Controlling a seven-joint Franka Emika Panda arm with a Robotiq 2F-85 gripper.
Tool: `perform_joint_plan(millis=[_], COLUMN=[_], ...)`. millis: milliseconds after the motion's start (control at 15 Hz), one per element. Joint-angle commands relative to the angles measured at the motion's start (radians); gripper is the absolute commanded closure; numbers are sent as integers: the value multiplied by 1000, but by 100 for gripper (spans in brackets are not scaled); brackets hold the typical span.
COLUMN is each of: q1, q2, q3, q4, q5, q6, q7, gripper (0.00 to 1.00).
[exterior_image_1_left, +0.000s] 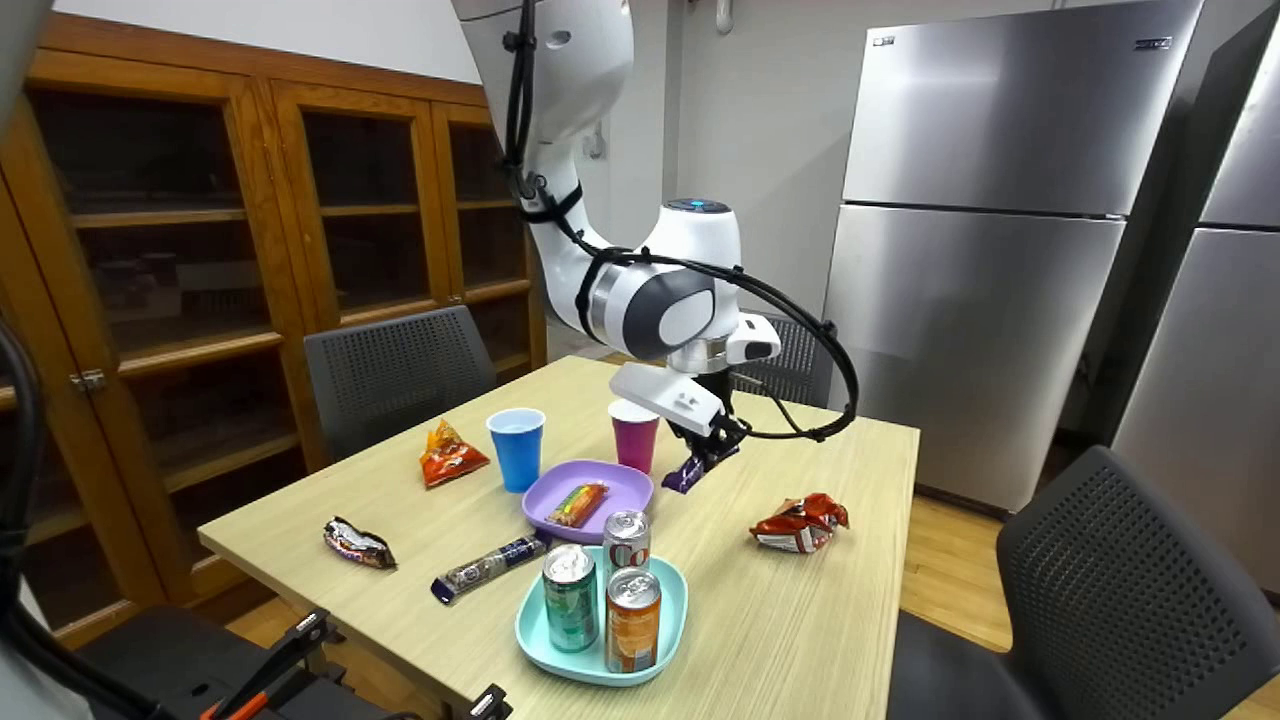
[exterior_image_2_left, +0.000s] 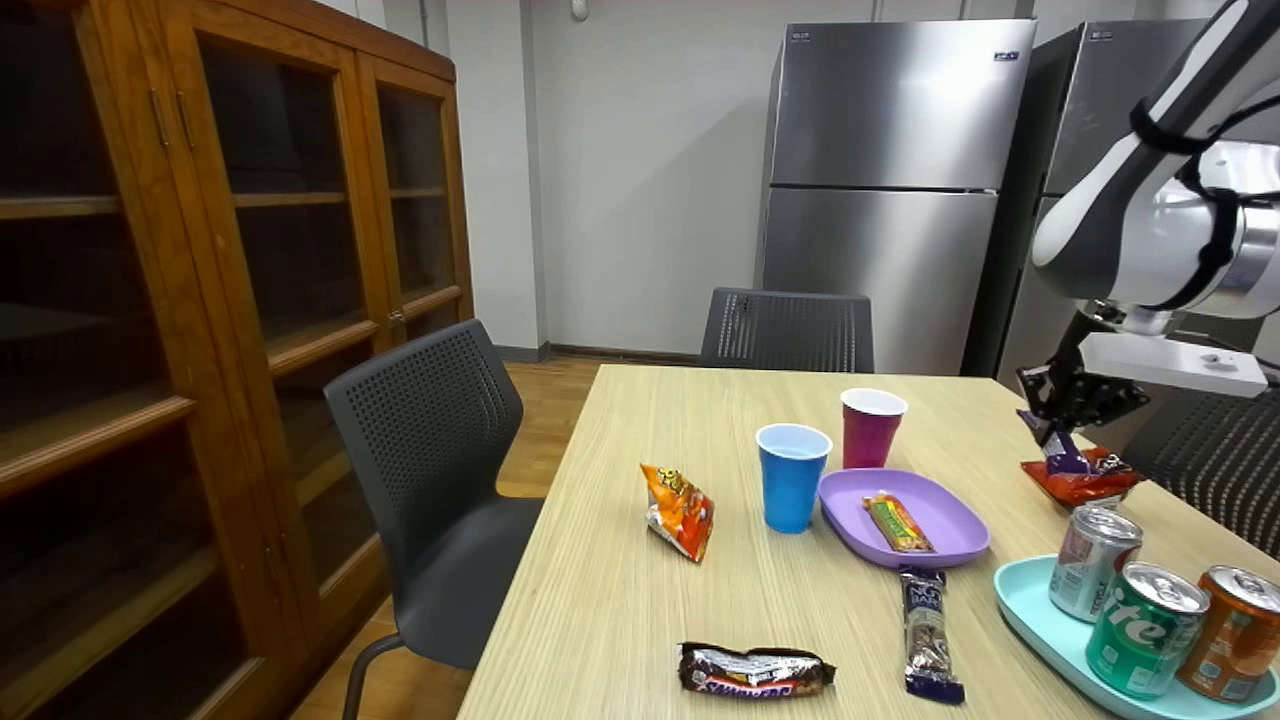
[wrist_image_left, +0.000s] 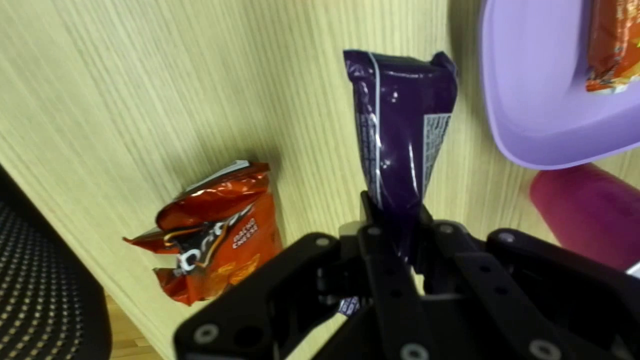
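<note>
Two snacks at the left: in an exterior view you have a Snickers bar (exterior_image_1_left: 360, 545) lying on the pale wood table (exterior_image_1_left: 780, 620), with an orange snack bag (exterior_image_1_left: 450, 457) beyond it.
Nut bar (exterior_image_1_left: 490, 567): flat on the table, one end just beside the purple plate (exterior_image_1_left: 630, 490); whether they touch is hard to tell.
Blue cup (exterior_image_1_left: 517, 450): upright, next to the plate.
Purple plate: bears one orange-wrapped bar (exterior_image_1_left: 578, 505).
Teal tray (exterior_image_1_left: 675, 595): nearer the camera, holding a green Sprite can (exterior_image_1_left: 571, 602), a silver Coke can (exterior_image_1_left: 627, 543) and an orange soda can (exterior_image_1_left: 633, 622), all standing.
Magenta cup (exterior_image_1_left: 634, 440): upright, behind the plate.
Gripper (wrist_image_left: 396, 212): narrow, its fingers pinched on a purple-wrapped snack bar (wrist_image_left: 400, 115), whose wrapper shows on both sides of the grip. The bar is tilted and appears off the table; in the wrist view you see it between the plate and the Doritos bag (wrist_image_left: 225, 240). The step in hand looks like a mid-air hold. Your next move seems to call for steady pressure, as the glossy wrapper may slip, and enough height to clear the plate's rim and the magenta cup.
Doritos bag: Nacho Cheese, crumpled and red, on the table at the right.
</note>
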Motion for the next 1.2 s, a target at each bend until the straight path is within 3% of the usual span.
perform_joint_plan(millis=[0,733,1133], q1=[-46,-45,-39], q2=[27,107,192], q3=[87,171,180], q4=[28,53,108], q5=[30,-20,-58], q6=[-11,-21,-40], q7=[-87,-221,-271], gripper=[96,96,96])
